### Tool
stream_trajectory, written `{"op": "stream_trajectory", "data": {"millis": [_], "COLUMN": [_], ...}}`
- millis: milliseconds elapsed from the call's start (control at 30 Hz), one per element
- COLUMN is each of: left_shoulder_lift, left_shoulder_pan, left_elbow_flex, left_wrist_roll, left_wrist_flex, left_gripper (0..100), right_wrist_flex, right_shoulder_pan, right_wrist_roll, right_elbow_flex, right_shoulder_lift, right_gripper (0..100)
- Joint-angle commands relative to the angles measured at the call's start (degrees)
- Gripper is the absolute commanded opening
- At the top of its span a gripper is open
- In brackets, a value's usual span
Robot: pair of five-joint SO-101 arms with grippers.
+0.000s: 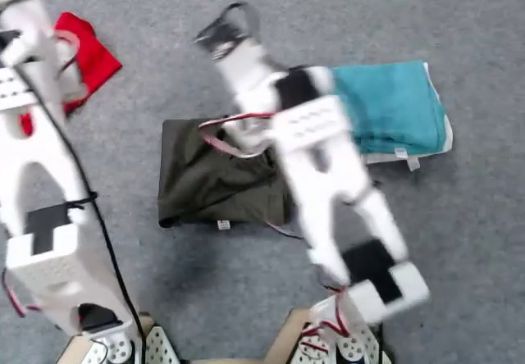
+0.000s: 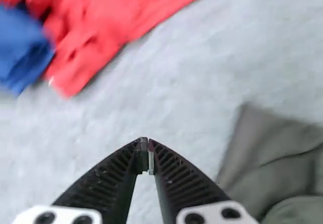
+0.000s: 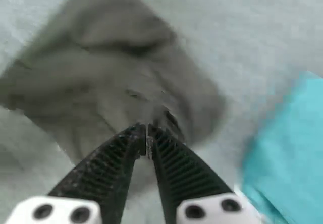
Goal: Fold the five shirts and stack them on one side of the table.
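- While the olive shirt (image 1: 217,175) lies folded mid-table, your right gripper (image 3: 147,142) hangs over it, jaws pressed together with nothing between them.
- Your left gripper (image 2: 145,156) is likewise closed and empty. It is above bare table (image 1: 459,241), between the olive shirt and the red shirt (image 1: 90,56).
- The red shirt lies rumpled at the far left, touching a blue shirt (image 2: 20,47). Neither looks folded, so I judge they are parked there for later turns.
- The teal shirt (image 1: 390,106) sits folded on the right, on top of a white shirt (image 1: 449,138) whose edge peeks out beneath. That looks like your stack.
- The olive shirt seems ready to join it. The right arm covers its edge on that side, but your right wrist view shows bare table between it and the teal one.
- For open room, you have bare table along the near side, between olive and red, and to the right of the stack. Lift the olive shirt clear of the teal edge so you do not drag the stack.
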Motion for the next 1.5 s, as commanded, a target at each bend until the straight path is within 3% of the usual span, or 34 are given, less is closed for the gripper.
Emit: {"op": "stream_trajectory", "data": {"millis": [0, 133, 233, 467, 700, 833, 933, 1100, 1233, 1467], "left_shoulder_lift": [-4.7, -7.0, -8.4, -15.9, -27.4, -31.4, -32.0, -32.4, -32.5, -32.6], "left_shoulder_pan": [-5.0, -7.6, -8.7, -10.2, -9.5, -7.5, -5.5, -4.5, -5.0, -4.9], "left_elbow_flex": [8.5, 14.8, 19.8, 37.1, 51.4, 55.6, 57.2, 57.7, 58.4, 64.5], "left_wrist_roll": [-2.0, -6.1, -6.5, -6.9, -7.0, -7.0, -6.9, -6.6, -6.9, -6.7], "left_wrist_flex": [0.0, 0.0, -1.4, -12.0, -21.3, -23.2, -23.2, -23.2, -22.9, -23.2], "left_gripper": [3, 3, 3, 3, 3, 3, 3, 3, 3, 3], "right_wrist_flex": [-3.2, -0.7, 0.8, 7.1, 4.4, 11.8, 22.1, 21.6, 21.6, 21.5], "right_shoulder_pan": [-4.3, -4.8, -1.0, 9.0, 17.9, 18.2, 12.9, 5.1, 0.6, -0.2], "right_wrist_roll": [-3.7, -5.8, -4.7, 1.3, 4.7, 6.4, 6.3, 1.4, -1.1, -1.7], "right_elbow_flex": [-5.8, -13.8, -20.1, -40.7, -64.7, -77.8, -84.4, -82.6, -69.9, -48.9], "right_shoulder_lift": [9.9, 21.0, 28.5, 40.0, 50.0, 52.4, 52.8, 51.3, 48.5, 42.6], "right_gripper": [1.9, 1.9, 1.9, 1.8, 1.9, 2.0, 1.9, 1.8, 1.8, 1.8]}}
